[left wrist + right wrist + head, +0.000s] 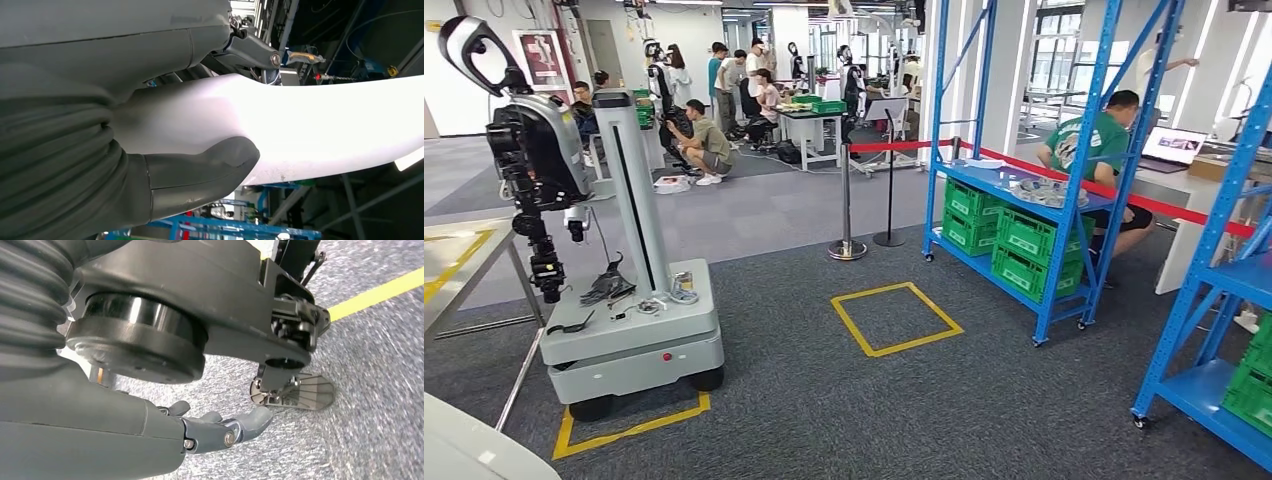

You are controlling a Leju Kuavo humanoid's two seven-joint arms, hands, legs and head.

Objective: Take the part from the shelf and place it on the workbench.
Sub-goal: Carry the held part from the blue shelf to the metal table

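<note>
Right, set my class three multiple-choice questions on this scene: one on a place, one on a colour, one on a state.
1. Where do the green crates sit? A on the floor B on the lower tiers of the blue shelf C on a desk
2. What colour is the taped square? A red B white C yellow
3. What does the right hand hold? A nothing B a crate C a cable
Answers: B, the crates rest on shelf tiers; C, its outline is yellow; A, its fingers hang bare above the carpet.
</note>
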